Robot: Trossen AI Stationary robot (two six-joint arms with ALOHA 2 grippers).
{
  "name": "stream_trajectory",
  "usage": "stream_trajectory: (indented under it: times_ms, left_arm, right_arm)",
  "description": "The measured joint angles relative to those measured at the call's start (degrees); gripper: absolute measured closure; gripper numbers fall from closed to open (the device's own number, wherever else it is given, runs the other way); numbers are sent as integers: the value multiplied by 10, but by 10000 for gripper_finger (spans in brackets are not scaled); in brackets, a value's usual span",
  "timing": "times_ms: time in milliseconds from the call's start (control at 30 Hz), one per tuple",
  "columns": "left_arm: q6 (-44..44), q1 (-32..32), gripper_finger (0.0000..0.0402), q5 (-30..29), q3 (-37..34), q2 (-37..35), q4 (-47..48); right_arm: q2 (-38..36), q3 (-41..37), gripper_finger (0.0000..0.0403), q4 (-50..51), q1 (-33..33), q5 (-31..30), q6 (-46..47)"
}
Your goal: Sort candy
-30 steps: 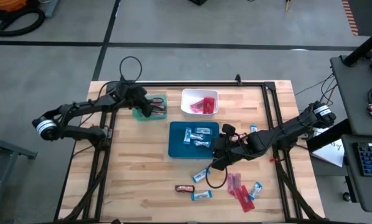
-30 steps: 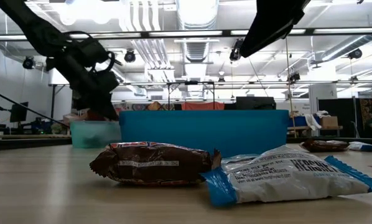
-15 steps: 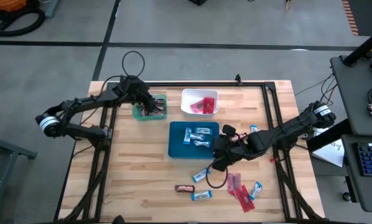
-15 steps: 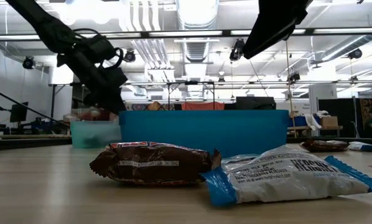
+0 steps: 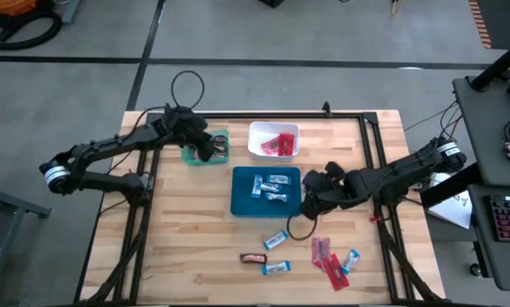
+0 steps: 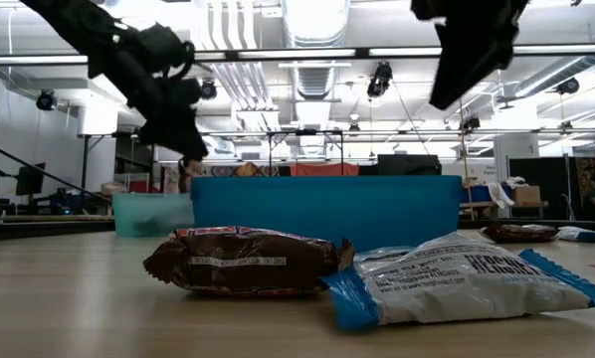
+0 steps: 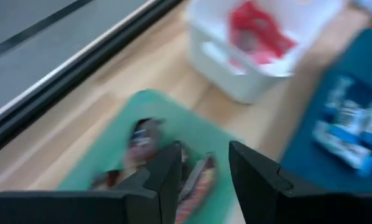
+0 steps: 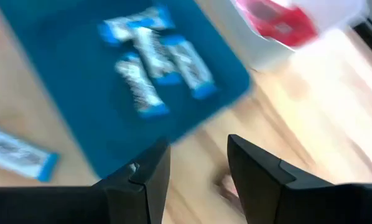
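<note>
So the left gripper (image 5: pixel 205 147) hangs spread and empty over the green tray (image 5: pixel 194 155); right gripper (image 5: pixel 310 203) is spread beside the blue tray (image 5: pixel 243 203). Loose candy (image 5: pixel 276 240) lies mostly crosswise on the table (image 5: pixel 187 247).

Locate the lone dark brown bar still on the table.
In the high view, the dark brown bar lies near the table's front edge, just left of a blue-and-white bar.
</note>
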State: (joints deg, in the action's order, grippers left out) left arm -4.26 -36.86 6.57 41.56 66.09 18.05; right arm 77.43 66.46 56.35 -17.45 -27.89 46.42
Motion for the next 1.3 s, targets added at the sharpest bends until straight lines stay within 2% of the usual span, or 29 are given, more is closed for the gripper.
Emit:
stream_trajectory:
  times_ms: [167, 267, 467, 667, 833, 1133, 1300]
  left_arm:
    - [-20, 86, 284, -1, -21, -28, -45]
    - [-29, 135, 284, -21, -21, -40, -62]
    - [-29, 201, 284, -63, -11, -53, -85]
    - [-27, 210, 284, -76, -3, -55, -86]
    - [-21, 209, 284, -76, -3, -56, -86]
    - [-20, 209, 284, -76, -3, -47, -89]
    - [-8, 209, 284, -77, -4, -42, -98]
  right_arm:
    - [-14, -1, 257, 76, 42, 3, 42]
    - [-18, -1, 255, 109, 76, 33, 52]
    - [-21, -8, 230, 160, 152, 72, 36]
    - [-31, -61, 203, 158, 220, 111, 25]
    - [-49, -129, 200, 148, 258, 137, 31]
    - [-60, -231, 199, 130, 273, 149, 144]
    - [-54, -273, 199, 69, 273, 149, 173]
